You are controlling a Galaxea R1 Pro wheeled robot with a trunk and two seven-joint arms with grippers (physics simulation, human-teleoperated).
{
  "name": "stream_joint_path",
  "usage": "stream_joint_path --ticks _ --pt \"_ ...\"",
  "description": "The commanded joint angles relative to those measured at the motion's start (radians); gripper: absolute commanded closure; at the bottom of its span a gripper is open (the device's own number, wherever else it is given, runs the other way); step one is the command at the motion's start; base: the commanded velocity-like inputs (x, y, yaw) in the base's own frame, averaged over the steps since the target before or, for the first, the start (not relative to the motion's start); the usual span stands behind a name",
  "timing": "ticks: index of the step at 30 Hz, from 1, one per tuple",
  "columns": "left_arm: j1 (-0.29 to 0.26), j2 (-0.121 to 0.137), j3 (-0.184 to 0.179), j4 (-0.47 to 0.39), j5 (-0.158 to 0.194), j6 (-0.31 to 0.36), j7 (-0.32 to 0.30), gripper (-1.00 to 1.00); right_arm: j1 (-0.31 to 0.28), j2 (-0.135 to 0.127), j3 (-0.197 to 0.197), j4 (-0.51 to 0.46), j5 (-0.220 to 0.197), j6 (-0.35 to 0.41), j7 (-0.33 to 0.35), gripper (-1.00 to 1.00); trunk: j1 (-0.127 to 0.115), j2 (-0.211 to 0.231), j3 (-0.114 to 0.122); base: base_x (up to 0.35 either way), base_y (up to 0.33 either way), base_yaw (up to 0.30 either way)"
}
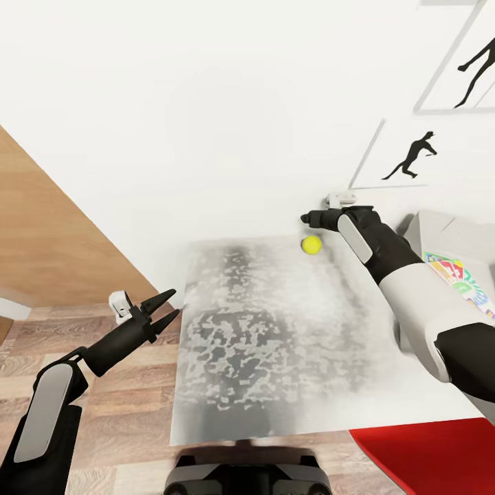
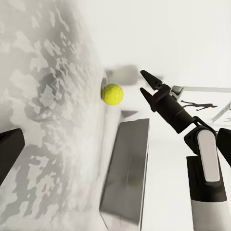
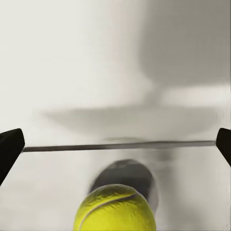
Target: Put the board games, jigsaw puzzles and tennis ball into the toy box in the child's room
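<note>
The right gripper (image 1: 307, 218) hovers over the far edge of the pale tabletop (image 1: 275, 344), its fingers spread wide and empty. The tennis ball (image 1: 311, 245) sits on the surface just below and slightly short of the fingertips; in the right wrist view it lies between the two tips but nearer the camera, apparently lined up for a pinch. The left gripper (image 1: 163, 308) waits off the left edge, well apart from the ball, fingers also spread with nothing between them. Behind the right arm, a colourful board game (image 1: 462, 278) lies on a grey surface.
</note>
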Motion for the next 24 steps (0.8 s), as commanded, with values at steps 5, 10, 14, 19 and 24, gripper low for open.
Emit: stream_joint_path --ticks 5,10,14,19,24 --pt "-0.001 0.0 0.001 0.0 -0.007 0.004 -0.008 -1.0 0.0 -0.001 0.007 -0.001 -0.011 0.002 -0.009 -1.0 0.0 -0.002 -0.009 0.0 0.0 0.0" --pt "-0.001 0.0 0.001 0.0 -0.007 0.004 -0.008 -1.0 0.0 -0.001 0.007 -0.001 -0.011 0.002 -0.009 -1.0 0.0 -0.002 -0.016 0.0 0.0 0.0" --pt "-0.001 0.0 0.001 0.0 -0.007 0.004 -0.008 -1.0 0.001 -0.002 0.007 -0.001 -0.011 0.002 -0.009 -1.0 0.0 -0.002 -0.023 0.0 0.0 0.0" --pt "-0.001 0.0 0.001 0.0 -0.007 0.004 -0.007 -1.0 0.003 -0.002 0.007 -0.001 -0.011 0.002 -0.009 -1.0 0.0 -0.002 -0.031 0.0 0.0 0.0" --pt "-0.001 0.0 0.001 0.0 -0.007 0.004 -0.007 -1.0 0.006 -0.002 0.007 -0.001 -0.011 0.002 -0.009 -1.0 0.0 -0.002 -0.037 0.0 0.0 0.0"
